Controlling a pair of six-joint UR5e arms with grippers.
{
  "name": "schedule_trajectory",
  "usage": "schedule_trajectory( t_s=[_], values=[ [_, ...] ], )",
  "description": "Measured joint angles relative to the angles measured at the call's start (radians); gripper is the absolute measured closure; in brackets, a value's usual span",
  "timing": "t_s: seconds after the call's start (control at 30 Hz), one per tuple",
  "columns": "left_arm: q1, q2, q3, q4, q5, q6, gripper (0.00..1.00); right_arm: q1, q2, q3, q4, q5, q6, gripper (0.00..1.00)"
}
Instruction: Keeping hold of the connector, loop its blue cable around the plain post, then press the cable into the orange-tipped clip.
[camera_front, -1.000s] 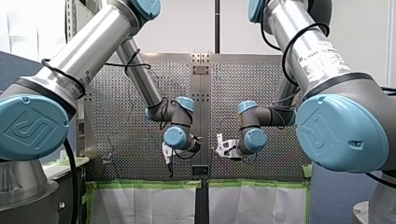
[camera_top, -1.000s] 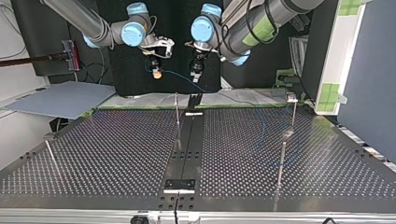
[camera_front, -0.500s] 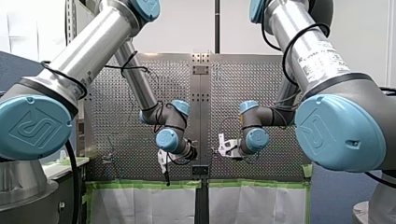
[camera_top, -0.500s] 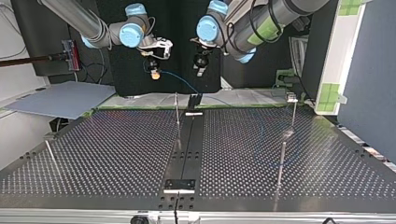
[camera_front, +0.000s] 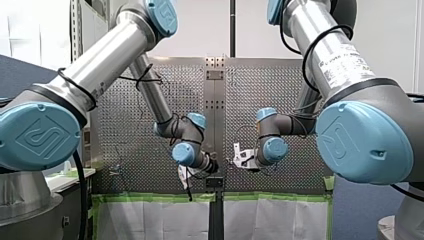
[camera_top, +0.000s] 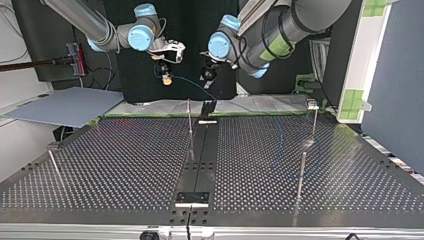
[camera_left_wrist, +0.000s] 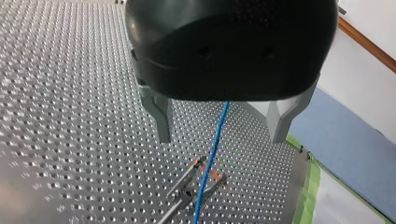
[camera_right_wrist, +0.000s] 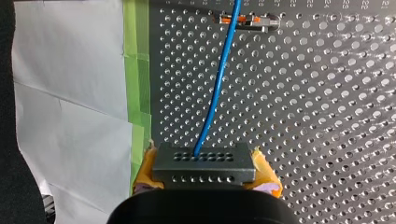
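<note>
Our right gripper (camera_right_wrist: 205, 171) has its yellow pads (camera_right_wrist: 144, 169) clamped on the one black connector (camera_right_wrist: 204, 161), above the perforated table (camera_right_wrist: 327, 116) at its edge lined with green tape (camera_right_wrist: 136, 70). The single blue cable (camera_right_wrist: 217, 88) runs out from the connector past the one orange-tipped clip (camera_right_wrist: 243, 19) near that edge. Our left gripper (camera_left_wrist: 222, 135) holds its two metal fingers (camera_left_wrist: 161, 116) apart, and the cable passes between them, touching neither. Farther across the table we count four upright posts (camera_top: 190, 125).
</note>
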Motion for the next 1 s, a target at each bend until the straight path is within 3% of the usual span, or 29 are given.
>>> schedule_trajectory(
  t_s=[0.2,0.4,0.67,1.0],
  values=[
    [0.013,-0.055,0.046,0.030,0.039,-0.034,0.00,0.004,0.000,0.000,0.000,0.000,0.000,1.00],
    [0.022,-0.104,0.072,0.041,0.046,-0.068,0.00,0.003,0.000,0.000,0.000,-0.003,0.000,1.00],
    [0.057,-0.114,0.083,0.081,0.036,-0.088,0.00,0.006,0.000,0.000,-0.001,-0.005,-0.001,1.00],
    [0.074,-0.115,0.095,0.126,0.057,-0.077,0.00,0.007,0.000,0.000,0.000,-0.008,-0.002,1.00]
  ],
)
